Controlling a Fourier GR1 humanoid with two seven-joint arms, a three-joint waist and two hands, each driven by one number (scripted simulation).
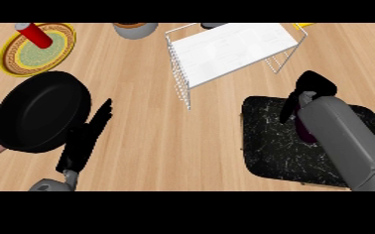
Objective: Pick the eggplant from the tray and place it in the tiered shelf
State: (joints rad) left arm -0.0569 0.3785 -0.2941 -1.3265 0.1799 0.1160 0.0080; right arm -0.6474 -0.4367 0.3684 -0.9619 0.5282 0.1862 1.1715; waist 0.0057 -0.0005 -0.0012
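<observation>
The right hand (pixel 313 87) is seen above the far edge of the black speckled tray (pixel 267 139), its fingers not yet around the dark purple eggplant (pixel 305 129). The eggplant is largely hidden beneath the hand and grey forearm, on the tray. The white wire tiered shelf (pixel 227 52) stands beyond, apart from the hand. The left hand (pixel 86 139) is held open, fingers straight, on the wooden surface (pixel 161 134) beside a black pan (pixel 42 111).

Light wooden surface (pixel 147 104) carrying a black speckled tray (pixel 271 144), white wire tiered shelf (pixel 227 49), black round pan (pixel 40 111), yellow patterned plate (pixel 22 54) and grey bowl (pixel 135 29).
</observation>
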